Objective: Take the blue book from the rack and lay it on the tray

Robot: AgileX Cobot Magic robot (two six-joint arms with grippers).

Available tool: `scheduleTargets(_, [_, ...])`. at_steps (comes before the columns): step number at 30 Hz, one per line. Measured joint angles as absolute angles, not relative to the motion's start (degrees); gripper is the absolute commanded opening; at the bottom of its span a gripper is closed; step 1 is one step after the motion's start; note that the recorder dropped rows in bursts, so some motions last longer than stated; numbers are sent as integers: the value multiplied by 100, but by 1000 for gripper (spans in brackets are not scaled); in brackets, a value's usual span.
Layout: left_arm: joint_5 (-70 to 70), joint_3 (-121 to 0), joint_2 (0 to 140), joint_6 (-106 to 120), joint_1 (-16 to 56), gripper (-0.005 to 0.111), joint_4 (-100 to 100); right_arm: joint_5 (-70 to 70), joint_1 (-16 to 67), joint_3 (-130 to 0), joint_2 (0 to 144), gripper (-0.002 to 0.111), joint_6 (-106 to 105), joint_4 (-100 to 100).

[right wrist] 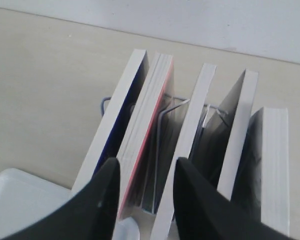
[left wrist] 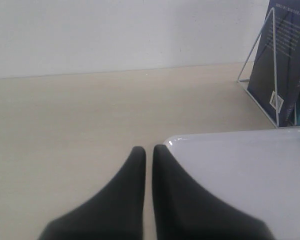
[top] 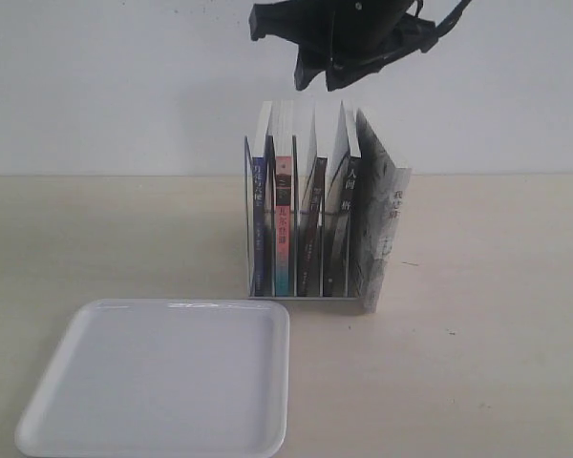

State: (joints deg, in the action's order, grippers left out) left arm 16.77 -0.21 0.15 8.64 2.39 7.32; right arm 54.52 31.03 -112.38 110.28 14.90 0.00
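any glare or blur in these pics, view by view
Exterior view: a glare streak on the far rim of the tray, and the right gripper is a dark silhouette. Left wrist view: left gripper blurred near the lens, tray washed out. Right wrist view: gripper edges soft, books clearer.

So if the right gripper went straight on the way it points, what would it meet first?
Probably the top page edge of the thick pink-spined paperback, which sits between the open right gripper's fingers, not the dark blue paperback beside it. Depth is unclear.

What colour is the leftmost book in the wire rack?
The thin paperback book is dark blue; exterior view best.
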Motion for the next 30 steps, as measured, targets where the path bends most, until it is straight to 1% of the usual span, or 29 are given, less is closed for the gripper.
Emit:
scheduleTargets(11, [1677,-21,15,864,239,4,732,5360,3103,-11238,11542,35,1563,0])
scheduleTargets(30, [1677,-21,15,864,239,4,732,5358,3116,-11238,11638,35,1870,-467])
